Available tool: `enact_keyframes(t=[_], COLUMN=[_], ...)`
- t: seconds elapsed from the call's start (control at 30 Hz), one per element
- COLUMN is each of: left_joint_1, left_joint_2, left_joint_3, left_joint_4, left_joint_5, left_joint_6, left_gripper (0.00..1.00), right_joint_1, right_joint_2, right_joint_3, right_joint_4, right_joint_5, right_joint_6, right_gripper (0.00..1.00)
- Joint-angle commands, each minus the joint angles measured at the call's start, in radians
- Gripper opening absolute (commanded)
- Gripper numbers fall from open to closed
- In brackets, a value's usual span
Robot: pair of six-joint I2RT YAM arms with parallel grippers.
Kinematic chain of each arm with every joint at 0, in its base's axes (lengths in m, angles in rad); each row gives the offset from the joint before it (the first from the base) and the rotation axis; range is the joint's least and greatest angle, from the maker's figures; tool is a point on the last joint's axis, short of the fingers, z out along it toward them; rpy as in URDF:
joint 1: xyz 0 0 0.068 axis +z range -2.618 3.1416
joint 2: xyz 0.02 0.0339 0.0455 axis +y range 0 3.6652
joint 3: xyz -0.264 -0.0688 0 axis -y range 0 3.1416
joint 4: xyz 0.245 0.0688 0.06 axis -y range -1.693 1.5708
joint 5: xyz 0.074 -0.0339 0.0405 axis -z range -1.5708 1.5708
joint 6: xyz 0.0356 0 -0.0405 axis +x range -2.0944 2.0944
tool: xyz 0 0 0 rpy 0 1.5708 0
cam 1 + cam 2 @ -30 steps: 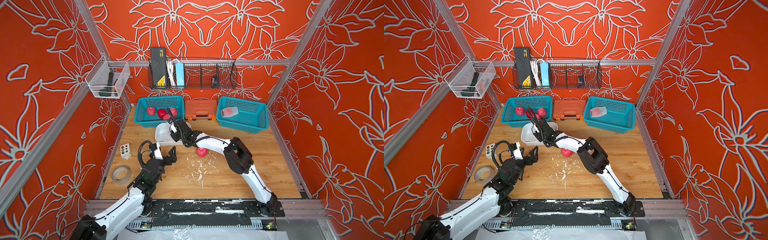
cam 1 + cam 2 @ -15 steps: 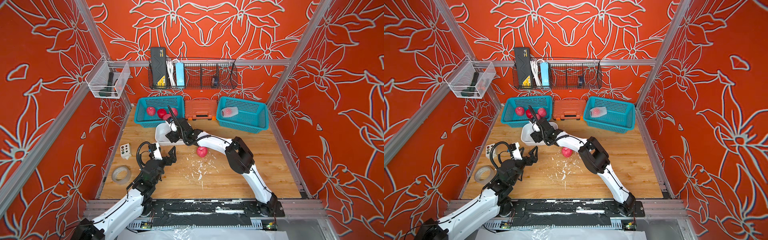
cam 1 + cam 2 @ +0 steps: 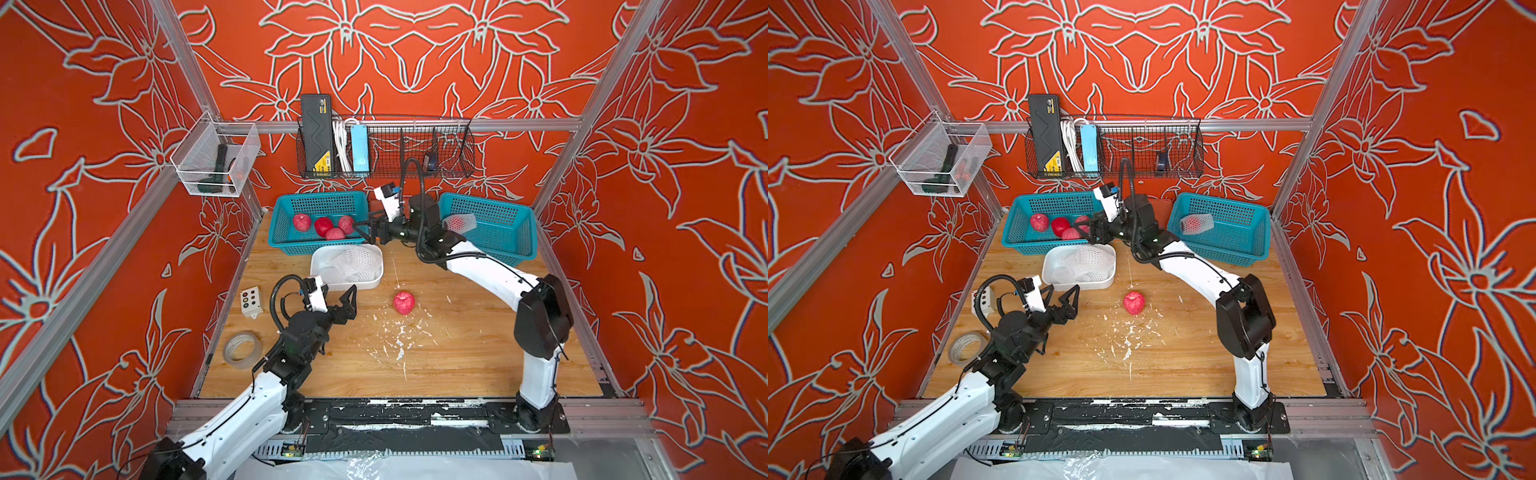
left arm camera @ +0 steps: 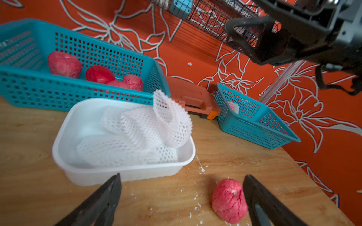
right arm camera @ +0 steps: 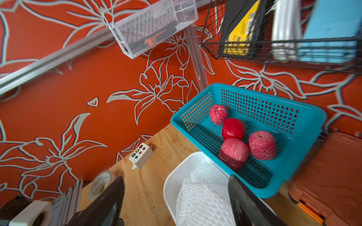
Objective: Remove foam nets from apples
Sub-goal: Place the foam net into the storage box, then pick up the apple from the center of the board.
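Orange-walled cell: left gripper (image 3: 1062, 296) and right gripper (image 3: 365, 227) fingers are gaping empty; squishy white foam net (image 3: 457, 223) is probably wanting a loose-end pinch.

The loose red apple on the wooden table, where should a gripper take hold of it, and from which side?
Grip the loose red apple across its lower body, where it looks widest, coming down from above. It sits stem dimple up on the wooden table with nothing touching it, so both flanks are free. The open left gripper looks nearest.
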Motion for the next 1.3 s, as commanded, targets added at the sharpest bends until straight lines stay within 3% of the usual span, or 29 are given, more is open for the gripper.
enact_keyframes(t=[0.0, 0.17, 0.33, 0.4, 0.5, 0.63, 0.77, 1.27], left_joint_1=[-0.032, -0.213, -0.252, -0.265, -0.275, -0.274, -0.275, -0.284], left_joint_2=[0.099, 0.325, 0.514, 0.569, 0.635, 0.702, 0.756, 0.926], left_joint_3=[0.118, 0.280, 0.374, 0.393, 0.410, 0.439, 0.447, 0.452], left_joint_4=[-0.031, -0.131, -0.181, -0.170, -0.148, -0.154, -0.109, 0.007], left_joint_5=[0.098, 0.058, 0.145, 0.163, 0.167, 0.116, 0.162, 0.215], left_joint_6=[0.064, 0.180, 0.215, 0.224, 0.233, 0.256, 0.257, 0.262], left_gripper=[0.95, 0.98, 0.98, 0.98, 0.98, 0.98, 0.98, 0.95], right_joint_1=[-0.018, -0.046, -0.047, -0.046, -0.046, -0.046, -0.044, -0.038], right_joint_2=[-0.099, -0.353, -0.689, -0.828, -0.959, -0.973, -0.880, -0.808], right_joint_3=[-0.124, -0.452, -0.874, -1.085, -1.267, -1.363, -1.387, -1.370], right_joint_4=[0.037, 0.050, 0.093, 0.198, 0.246, 0.315, 0.469, 0.512], right_joint_5=[-0.035, 0.142, 0.337, 0.378, 0.418, 0.403, 0.363, 0.318], right_joint_6=[0.034, -0.064, -0.151, -0.184, -0.208, -0.258, -0.243, -0.211], right_gripper=[0.83, 0.85, 0.88, 0.91, 0.93, 0.93, 0.93, 0.94])
